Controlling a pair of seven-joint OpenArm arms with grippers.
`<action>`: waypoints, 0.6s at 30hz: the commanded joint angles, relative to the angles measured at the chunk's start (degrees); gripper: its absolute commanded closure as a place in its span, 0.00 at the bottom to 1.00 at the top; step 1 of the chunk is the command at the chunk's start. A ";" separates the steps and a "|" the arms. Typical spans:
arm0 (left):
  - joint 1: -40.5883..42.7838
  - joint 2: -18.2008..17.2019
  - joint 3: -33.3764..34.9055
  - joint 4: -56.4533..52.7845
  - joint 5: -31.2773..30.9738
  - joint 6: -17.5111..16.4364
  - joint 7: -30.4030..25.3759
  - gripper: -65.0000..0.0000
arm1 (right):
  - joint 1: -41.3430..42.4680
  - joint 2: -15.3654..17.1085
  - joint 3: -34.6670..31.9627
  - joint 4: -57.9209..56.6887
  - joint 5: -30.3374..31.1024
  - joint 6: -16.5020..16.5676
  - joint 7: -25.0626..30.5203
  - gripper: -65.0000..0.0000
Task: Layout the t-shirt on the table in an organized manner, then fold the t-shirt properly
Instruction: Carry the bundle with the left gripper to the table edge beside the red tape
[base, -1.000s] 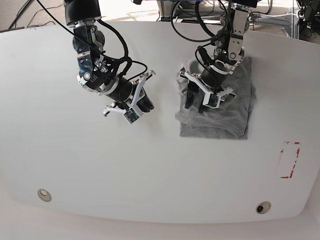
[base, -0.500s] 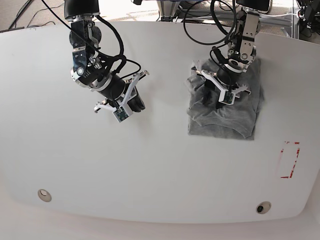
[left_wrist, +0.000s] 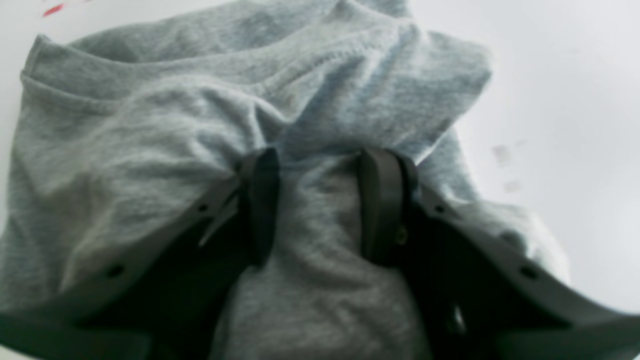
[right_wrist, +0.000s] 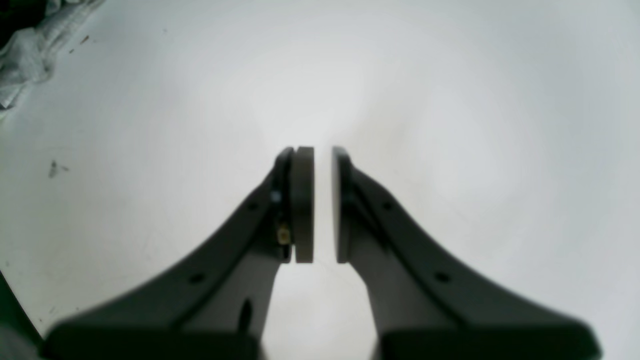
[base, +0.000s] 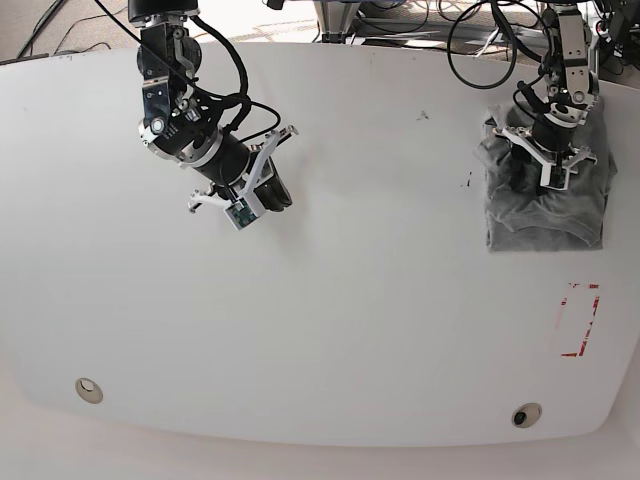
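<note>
The table (base: 330, 330) is a broad white top with rounded edges, and it fills nearly the whole base view. Two small round grommets sit near its front edge, one (base: 88, 389) toward the left and one (base: 526, 414) toward the right. A red dashed rectangle (base: 580, 320) is marked close to the right edge, and a few dark specks dot the surface near the far side. Beyond the far edge lie black cables and a strip of floor.

The t-shirt (base: 545, 190) is heather grey and lies folded into a compact, roughly rectangular bundle at the far right of the table, just above the red mark. Its upper part is bunched and wrinkled, while the lower part lies flatter. In the left wrist view the soft fabric (left_wrist: 150, 125) shows a ribbed hem and deep creases. No lettering shows.

The left gripper (base: 545, 165) sits on the shirt's upper part. Its jaws stand partly apart with a ridge of cloth between the fingers (left_wrist: 262, 200), pinching the shirt.

The right gripper (base: 262, 200) hangs over bare table, well apart from the shirt. Its pads (right_wrist: 304, 205) are nearly pressed together, leaving a thin gap and holding nothing.
</note>
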 joint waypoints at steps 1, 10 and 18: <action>0.29 -1.66 -3.22 0.41 0.55 -1.70 0.55 0.63 | -0.39 0.09 0.10 1.52 0.61 0.28 1.59 0.91; 0.29 -4.39 -10.43 0.49 0.55 -4.95 0.72 0.63 | -1.09 0.00 0.01 1.96 0.61 0.28 1.59 0.91; 0.38 -5.62 -10.60 3.75 0.55 -4.95 0.81 0.63 | -1.09 0.00 0.01 2.40 0.61 0.28 1.59 0.91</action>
